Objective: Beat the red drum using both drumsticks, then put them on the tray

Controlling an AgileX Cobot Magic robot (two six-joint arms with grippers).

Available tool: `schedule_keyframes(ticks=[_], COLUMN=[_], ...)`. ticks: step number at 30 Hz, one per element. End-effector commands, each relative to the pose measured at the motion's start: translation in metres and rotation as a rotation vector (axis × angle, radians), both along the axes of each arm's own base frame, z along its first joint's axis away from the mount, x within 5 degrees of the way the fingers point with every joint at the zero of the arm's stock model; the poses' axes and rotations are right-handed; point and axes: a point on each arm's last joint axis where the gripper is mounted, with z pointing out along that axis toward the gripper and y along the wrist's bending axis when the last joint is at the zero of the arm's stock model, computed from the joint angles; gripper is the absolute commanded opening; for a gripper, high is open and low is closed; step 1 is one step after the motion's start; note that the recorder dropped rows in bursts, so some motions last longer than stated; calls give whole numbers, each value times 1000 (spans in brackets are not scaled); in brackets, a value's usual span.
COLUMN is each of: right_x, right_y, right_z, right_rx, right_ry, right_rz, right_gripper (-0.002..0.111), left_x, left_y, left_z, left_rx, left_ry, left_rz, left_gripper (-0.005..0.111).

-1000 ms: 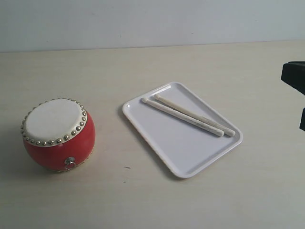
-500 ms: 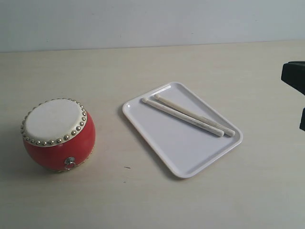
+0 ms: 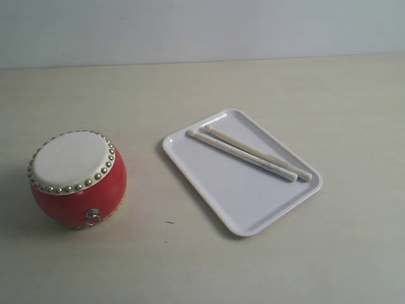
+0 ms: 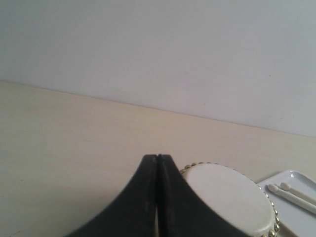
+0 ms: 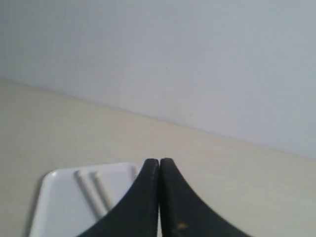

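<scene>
The red drum [image 3: 77, 178] with its cream skin and brass studs stands on the table at the left. To its right lies the white tray [image 3: 253, 202], and both pale drumsticks [image 3: 243, 154] rest side by side on it. Neither arm shows in the exterior view. The left wrist view has my left gripper [image 4: 157, 157] shut and empty, with the drum's skin [image 4: 229, 200] just beyond it and the drumsticks' tips [image 4: 291, 192] further off. My right gripper [image 5: 159, 161] is shut and empty too, the tray [image 5: 59, 207] and drumsticks [image 5: 94, 192] beside it.
A pale wooden tabletop [image 3: 202, 82] runs back to a plain light wall [image 3: 202, 25]. A small dark speck [image 3: 168, 222] marks the table between drum and tray.
The black part of the right arm at the right edge of the exterior view has gone out of view. Drum, tray and drumsticks have not moved.
</scene>
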Motion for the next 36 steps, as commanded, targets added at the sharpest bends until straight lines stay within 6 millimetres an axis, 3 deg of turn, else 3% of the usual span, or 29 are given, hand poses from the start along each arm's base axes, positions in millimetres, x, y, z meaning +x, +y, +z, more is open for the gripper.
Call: schedule_keyframes(ticks=[1,4,7,12,20,36], right_x=[-20,-33,-39,-38,-39,-41], right_y=[-22,-30,-35,-40,-40,-39], right_z=[7,5,-10,-43,-93,-95], right_rx=[28,25,22,80,126,157], right_ry=[-83,-130,-175,-260,-191,-179], right_rz=[-183,-287,-363,-427,-438,-436], right_gripper=[0,0,0,0,0,0], left_x=[0,0,0,0,0,0], left_y=[0,0,0,0,0,0], left_z=[0,0,0,0,0,0], left_rx=[5,5,5,5,5,5], left_ry=[-8,-8,-8,-8,-8,-8], left_rz=[1,1,1,1,1,1], left_gripper=[0,0,0,0,0,0])
